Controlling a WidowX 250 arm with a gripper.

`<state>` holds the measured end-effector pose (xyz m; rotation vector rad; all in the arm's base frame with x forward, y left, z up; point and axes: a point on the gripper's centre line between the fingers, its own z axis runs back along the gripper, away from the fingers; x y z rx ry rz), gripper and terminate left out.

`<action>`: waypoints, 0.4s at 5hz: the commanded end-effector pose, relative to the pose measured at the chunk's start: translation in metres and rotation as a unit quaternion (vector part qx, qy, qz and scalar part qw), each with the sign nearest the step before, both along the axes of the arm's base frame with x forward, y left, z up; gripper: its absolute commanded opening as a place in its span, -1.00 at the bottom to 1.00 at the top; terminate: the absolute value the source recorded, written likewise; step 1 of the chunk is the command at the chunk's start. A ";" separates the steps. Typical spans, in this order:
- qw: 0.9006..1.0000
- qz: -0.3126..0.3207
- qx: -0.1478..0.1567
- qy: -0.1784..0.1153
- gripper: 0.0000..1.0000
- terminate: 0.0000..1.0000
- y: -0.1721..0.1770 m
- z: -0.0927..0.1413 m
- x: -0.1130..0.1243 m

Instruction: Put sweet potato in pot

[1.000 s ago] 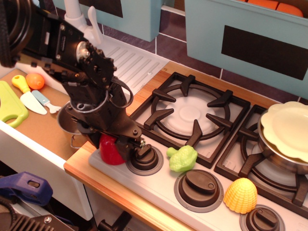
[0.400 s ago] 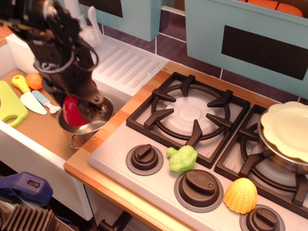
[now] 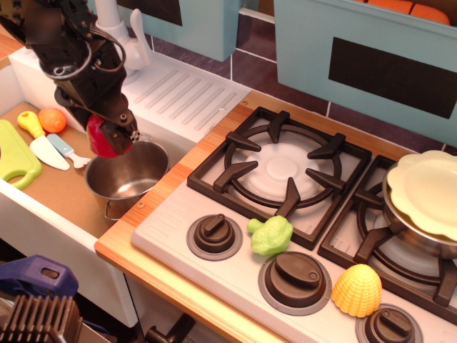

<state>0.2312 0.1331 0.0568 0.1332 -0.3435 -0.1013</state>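
Observation:
The dark-red sweet potato [image 3: 101,139] is held in my gripper [image 3: 111,136], which is shut on it. It hangs just above the far left rim of the shiny steel pot [image 3: 128,179]. The pot stands in the sink basin beside the stove's left edge, and its inside shows bare. The black arm reaches down from the upper left and hides part of the toy.
A green lumpy vegetable [image 3: 271,236] and a yellow corn dome [image 3: 356,289] lie on the stove's knob panel. A pan with a pale yellow plate [image 3: 427,193] sits on the right burner. A toy knife [image 3: 44,148], an orange [image 3: 52,120] and a green board [image 3: 14,153] lie at left.
My gripper lifted the sweet potato from the stove's front left corner, carried it left over the pot, and has now risen slightly toward the pot's far left rim.

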 end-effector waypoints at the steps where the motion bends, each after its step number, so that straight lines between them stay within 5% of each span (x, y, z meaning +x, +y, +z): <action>1: 1.000 -0.012 0.011 -0.018 1.00 -1.00 0.008 0.006 0.008; 2: 1.000 -0.012 0.011 -0.018 1.00 1.00 0.008 0.006 0.008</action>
